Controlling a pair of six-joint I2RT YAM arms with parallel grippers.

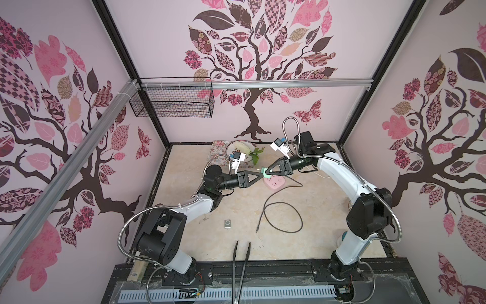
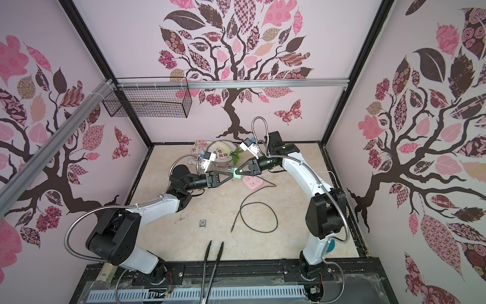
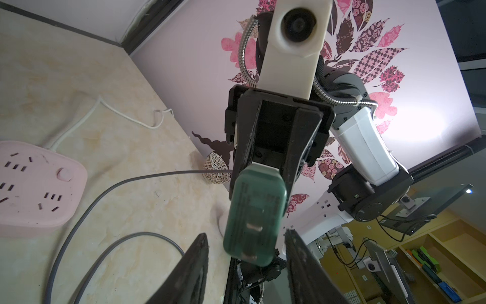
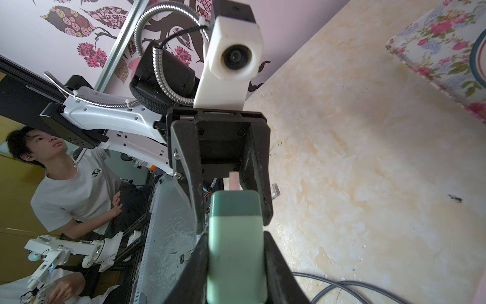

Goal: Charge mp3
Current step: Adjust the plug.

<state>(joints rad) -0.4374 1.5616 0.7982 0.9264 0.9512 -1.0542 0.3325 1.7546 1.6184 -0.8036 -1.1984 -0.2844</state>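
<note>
Right gripper (image 4: 236, 237) is clamping the green plug (image 3: 253, 208) near the pink strip (image 1: 276, 183). Left gripper (image 3: 246, 234) is facing it, jaws standing apart and flanking the plug's pronged end without gripping. The mp3 (image 1: 227, 224) is lying flat on the table (image 1: 315, 237) near the front, beside the cable (image 1: 282, 210) loop and well apart from both grippers.

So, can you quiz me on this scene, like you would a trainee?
1. True or false: an arm holds the mp3.
2. The right fingers grip: A tongs, B plug, C cable.
3. Name the pink thing on the table near the plug.
Key: 1 false, it lies loose on the table; 2 B; 3 power strip.
</note>
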